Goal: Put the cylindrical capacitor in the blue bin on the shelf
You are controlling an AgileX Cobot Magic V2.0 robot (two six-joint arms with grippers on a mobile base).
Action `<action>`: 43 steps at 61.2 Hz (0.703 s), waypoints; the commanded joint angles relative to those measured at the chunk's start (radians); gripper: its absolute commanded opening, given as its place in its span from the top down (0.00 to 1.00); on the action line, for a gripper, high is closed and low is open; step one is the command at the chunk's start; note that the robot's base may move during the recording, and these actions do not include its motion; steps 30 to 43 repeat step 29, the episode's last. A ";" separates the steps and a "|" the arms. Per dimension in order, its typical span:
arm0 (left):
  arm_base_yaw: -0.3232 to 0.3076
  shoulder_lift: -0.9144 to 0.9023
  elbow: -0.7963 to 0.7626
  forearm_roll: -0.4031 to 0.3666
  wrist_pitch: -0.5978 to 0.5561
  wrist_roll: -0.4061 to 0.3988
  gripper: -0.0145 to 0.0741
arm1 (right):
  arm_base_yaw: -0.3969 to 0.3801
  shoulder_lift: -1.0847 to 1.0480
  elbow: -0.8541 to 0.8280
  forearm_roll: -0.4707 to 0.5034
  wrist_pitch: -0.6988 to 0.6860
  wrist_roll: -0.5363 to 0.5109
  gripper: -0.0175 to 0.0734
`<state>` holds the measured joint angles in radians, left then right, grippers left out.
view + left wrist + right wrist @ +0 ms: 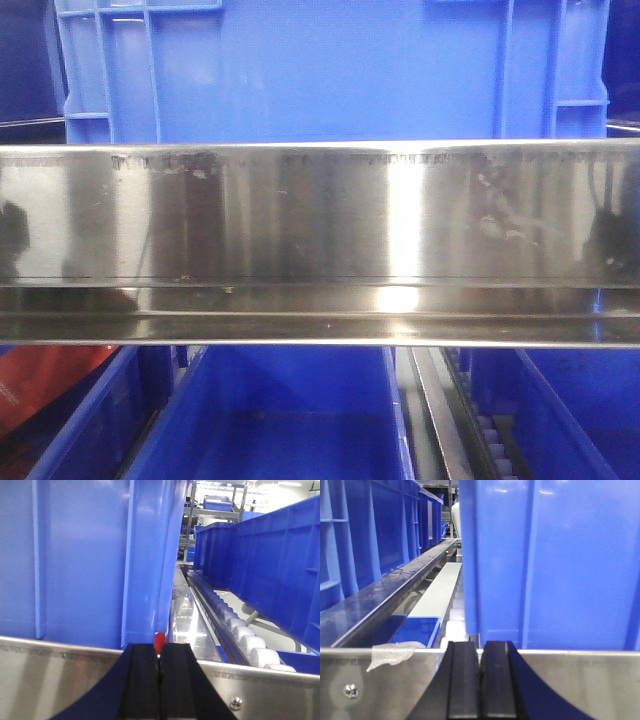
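Note:
The shelf's shiny steel front rail [320,215] runs across the front view, with a large blue bin [330,70] standing on the shelf behind it. The capacitor is not in view in any frame. In the left wrist view my left gripper [159,647] is shut, its black fingers pressed together with nothing between them, close to the rail [45,670] and the bin's wall [75,555]. In the right wrist view my right gripper [481,646] is also shut and empty, in front of the rail [580,680] and the same bin [560,555]. Neither gripper shows in the front view.
More blue bins [290,420] sit on the level below the rail. A white roller track [240,630] and another blue bin [280,570] lie right of the left gripper. A small red patch [160,641] shows just beyond its tips. A scrap of tape [390,655] hangs on the rail.

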<state>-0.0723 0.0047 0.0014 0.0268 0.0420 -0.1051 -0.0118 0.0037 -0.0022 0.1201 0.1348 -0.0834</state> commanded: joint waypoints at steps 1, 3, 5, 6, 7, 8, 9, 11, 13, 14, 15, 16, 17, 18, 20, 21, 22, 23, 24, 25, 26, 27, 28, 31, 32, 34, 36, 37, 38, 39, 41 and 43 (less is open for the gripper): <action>-0.004 -0.005 -0.001 -0.005 -0.015 0.000 0.96 | -0.005 -0.004 0.002 -0.006 -0.032 -0.005 0.99; -0.004 -0.005 -0.001 -0.005 -0.015 0.000 0.96 | -0.005 -0.004 0.002 -0.006 -0.032 -0.005 0.99; -0.004 -0.005 -0.001 -0.005 -0.015 0.000 0.96 | -0.005 -0.004 0.002 -0.006 -0.032 -0.005 0.99; -0.004 -0.005 -0.001 -0.005 -0.015 0.000 0.96 | -0.005 -0.004 0.002 -0.006 -0.032 -0.005 0.99; -0.004 -0.005 -0.001 -0.005 -0.015 0.000 0.96 | -0.005 -0.004 0.002 -0.006 -0.032 -0.005 0.99; -0.004 -0.005 -0.001 -0.005 -0.015 0.000 0.96 | -0.005 -0.004 0.002 -0.006 -0.032 -0.005 0.99; -0.004 -0.005 -0.001 -0.005 -0.015 0.000 0.96 | -0.005 -0.004 0.002 -0.006 -0.032 -0.005 0.99; -0.004 -0.005 -0.001 -0.005 -0.015 0.000 0.96 | -0.005 -0.004 0.002 -0.006 -0.032 -0.005 0.99; -0.004 -0.005 -0.001 -0.005 -0.015 0.000 0.96 | -0.005 -0.004 0.002 -0.006 -0.032 -0.005 0.99; -0.004 -0.005 -0.001 -0.005 -0.015 0.000 0.96 | -0.005 -0.004 0.002 -0.006 -0.032 -0.005 0.99; -0.004 -0.005 -0.001 -0.005 -0.015 0.000 0.96 | -0.005 -0.004 0.002 -0.006 -0.032 -0.005 0.99; -0.004 -0.005 -0.001 -0.005 -0.015 0.000 0.96 | -0.005 -0.004 0.002 -0.006 -0.032 -0.005 0.99; -0.004 -0.005 -0.001 -0.005 -0.015 0.000 0.96 | -0.005 -0.004 0.002 -0.006 -0.032 -0.005 0.99; -0.004 -0.005 -0.001 -0.005 -0.015 0.000 0.96 | -0.005 -0.004 0.002 -0.006 -0.032 -0.005 0.99; -0.004 -0.005 -0.001 -0.005 -0.015 0.000 0.96 | -0.005 -0.004 0.002 -0.006 -0.032 -0.005 0.99; -0.004 -0.005 -0.001 -0.005 -0.015 0.000 0.96 | -0.005 -0.004 0.002 -0.006 -0.032 -0.005 0.99; -0.004 -0.005 -0.001 -0.005 -0.015 0.000 0.96 | -0.005 -0.004 0.002 -0.006 -0.032 -0.005 0.99; -0.004 -0.005 -0.001 -0.005 -0.015 0.000 0.96 | -0.005 -0.004 0.002 -0.006 -0.032 -0.005 0.99; -0.004 -0.005 -0.001 -0.005 -0.015 0.000 0.96 | -0.005 -0.004 0.002 -0.006 -0.032 -0.005 0.99; -0.004 -0.005 -0.001 -0.005 -0.015 0.000 0.96 | -0.005 -0.004 0.002 -0.006 -0.032 -0.005 0.99; -0.004 -0.005 -0.001 -0.005 -0.015 0.000 0.96 | -0.005 -0.004 0.002 -0.006 -0.032 -0.005 0.99; -0.004 -0.005 -0.001 -0.005 -0.015 0.000 0.96 | -0.005 -0.004 0.002 -0.006 -0.032 -0.005 0.99; -0.004 -0.005 -0.001 -0.005 -0.015 0.000 0.96 | -0.005 -0.004 0.002 -0.006 -0.032 -0.005 0.99; -0.004 -0.005 -0.001 -0.005 -0.015 0.000 0.96 | -0.005 -0.004 0.002 -0.006 -0.032 -0.005 0.99; -0.004 -0.005 -0.001 -0.005 -0.015 0.000 0.96 | -0.005 -0.004 0.002 -0.006 -0.032 -0.005 0.99; -0.004 -0.005 -0.001 -0.005 -0.015 0.000 0.96 | -0.005 -0.004 0.002 -0.006 -0.032 -0.005 0.99; -0.004 -0.005 -0.001 -0.005 -0.015 0.000 0.96 | -0.005 -0.004 0.002 -0.006 -0.032 -0.005 0.99; -0.004 -0.005 -0.001 -0.005 -0.015 0.000 0.96 | -0.005 -0.004 0.002 -0.006 -0.032 -0.005 0.99; -0.004 -0.005 -0.001 -0.005 -0.015 0.000 0.96 | -0.005 -0.004 0.002 -0.006 -0.032 -0.005 0.99; -0.004 -0.005 -0.001 -0.005 -0.015 0.000 0.96 | -0.005 -0.004 0.002 -0.006 -0.032 -0.005 0.99; -0.004 -0.005 -0.001 -0.005 -0.015 0.000 0.96 | -0.005 -0.004 0.002 -0.006 -0.032 -0.005 0.99; -0.004 -0.005 -0.001 -0.005 -0.015 0.000 0.96 | -0.005 -0.004 0.002 -0.006 -0.032 -0.005 0.99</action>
